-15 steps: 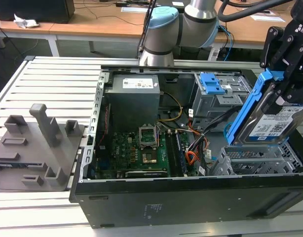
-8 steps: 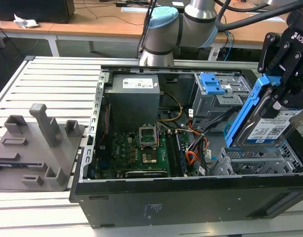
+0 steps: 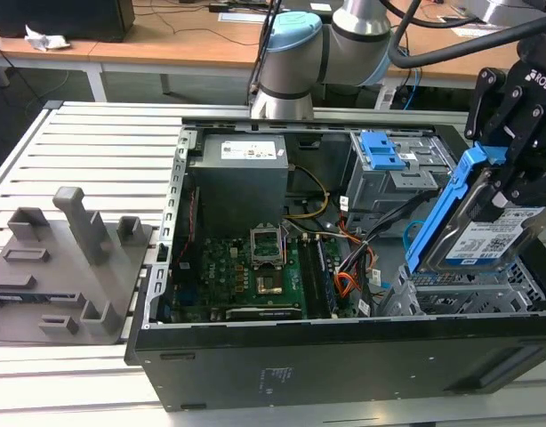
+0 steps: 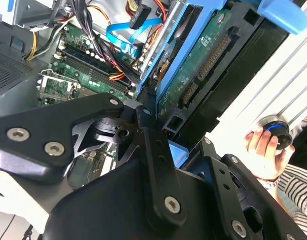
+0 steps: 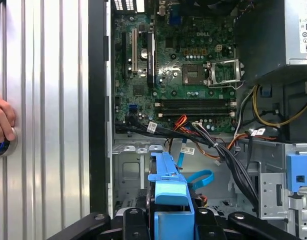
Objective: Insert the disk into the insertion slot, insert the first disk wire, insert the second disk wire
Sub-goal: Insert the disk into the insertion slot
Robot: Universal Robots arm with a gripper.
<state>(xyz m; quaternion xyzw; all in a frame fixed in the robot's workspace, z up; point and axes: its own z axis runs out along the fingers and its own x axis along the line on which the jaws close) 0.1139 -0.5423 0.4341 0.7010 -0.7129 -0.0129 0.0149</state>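
Note:
My gripper (image 3: 507, 173) is shut on the disk (image 3: 483, 238), a silver drive with a white label in a bright blue carrier. I hold it tilted on edge just above the insertion slot (image 3: 464, 289), the grey perforated cage in the case's corner at the exterior view's right. In the second wrist view the disk's green underside (image 4: 201, 62) and its connectors show. In the first wrist view the carrier's blue edge (image 5: 166, 182) stands over the cage floor (image 5: 129, 167). The first disk wire (image 5: 179, 123), dark with red and orange strands, lies loose beside the light blue second disk wire (image 5: 198, 177).
A taller grey bay with a blue latch (image 3: 381, 151) stands behind the cage. The motherboard (image 3: 246, 271) and the power supply (image 3: 240, 173) fill the rest of the case. A person's hand (image 5: 1, 120) rests on a blue button on the slatted table. Grey fixtures (image 3: 68, 258) lie at the exterior view's left.

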